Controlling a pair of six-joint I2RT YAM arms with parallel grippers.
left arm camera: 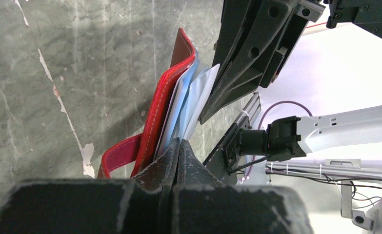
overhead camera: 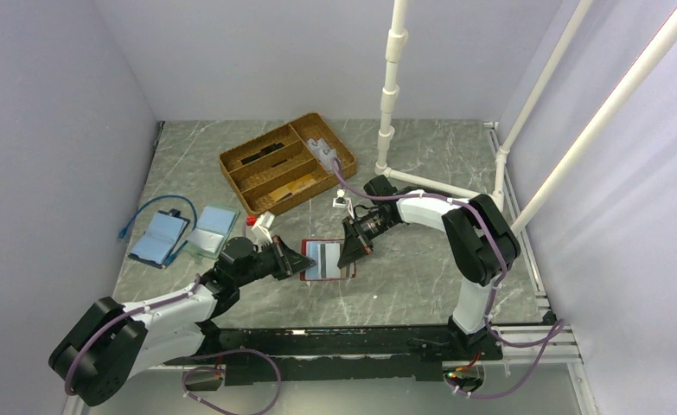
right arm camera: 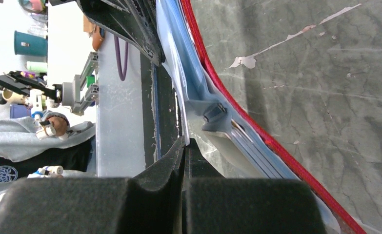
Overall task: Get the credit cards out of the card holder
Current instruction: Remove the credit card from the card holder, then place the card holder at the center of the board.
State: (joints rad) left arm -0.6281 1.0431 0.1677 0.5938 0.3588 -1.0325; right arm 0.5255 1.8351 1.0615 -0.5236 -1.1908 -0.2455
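The red card holder [overhead camera: 328, 261] is held open above the table's middle, between both grippers. A silver-grey card [overhead camera: 328, 253] with a dark stripe shows inside it. My left gripper [overhead camera: 306, 259] is shut on the holder's pale lining at its left edge; in the left wrist view my gripper [left arm camera: 179, 145] pinches the pale leaves beside the red cover [left arm camera: 162, 105]. My right gripper [overhead camera: 350, 252] is at the right edge. In the right wrist view it [right arm camera: 185, 144] is shut on a thin pale-blue leaf [right arm camera: 176, 68]; card or pocket, I cannot tell. Stacked card edges [right arm camera: 257, 153] sit inside the red rim [right arm camera: 237, 114].
A wooden divided tray [overhead camera: 287, 164] stands behind the holder. Two light-blue booklet cases [overhead camera: 160, 238] [overhead camera: 213, 229] and a blue cable lie at the left. A small red-and-white object [overhead camera: 261, 223] sits near the left gripper. White pipe posts [overhead camera: 391, 95] stand back right.
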